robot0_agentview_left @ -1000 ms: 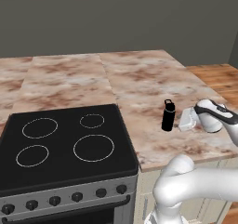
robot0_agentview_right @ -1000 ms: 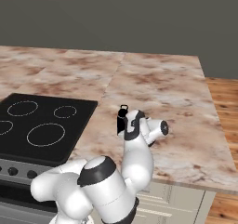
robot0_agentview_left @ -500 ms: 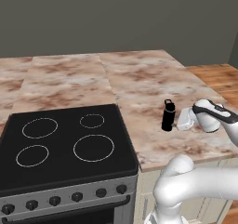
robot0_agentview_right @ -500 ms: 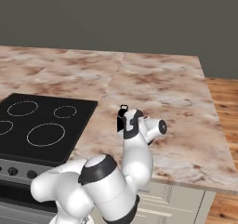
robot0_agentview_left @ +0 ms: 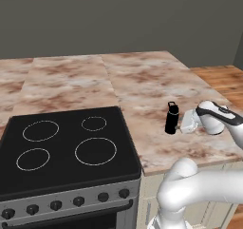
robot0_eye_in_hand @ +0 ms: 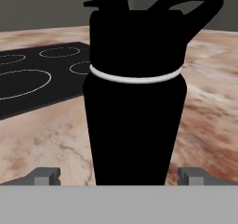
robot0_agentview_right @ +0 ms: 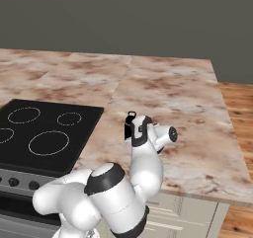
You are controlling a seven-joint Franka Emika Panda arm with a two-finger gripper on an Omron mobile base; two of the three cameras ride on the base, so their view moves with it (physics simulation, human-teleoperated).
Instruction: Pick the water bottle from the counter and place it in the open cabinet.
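Water bottle (robot0_agentview_left: 172,118) stands upright on the counter (robot0_agentview_left: 142,81), just right of the black stovetop (robot0_agentview_left: 66,147) and toward the near edge of the slab. From the left base view the gripper (robot0_agentview_left: 182,123) reaches in level from the bottle's right, so close that I cannot tell whether it touches. The right base view hides most of this: the arm's own white body covers the bottle (robot0_agentview_right: 130,125), leaving its black cap and loop handle peeking out at the left. The hand view gives what neither base view does: the bottle (robot0_eye_in_hand: 135,102) looms dead centre, a thin white ring below its cap, with the two fingertips (robot0_eye_in_hand: 44,175) spread wide on either side of its base, clear of it, the jaws open.
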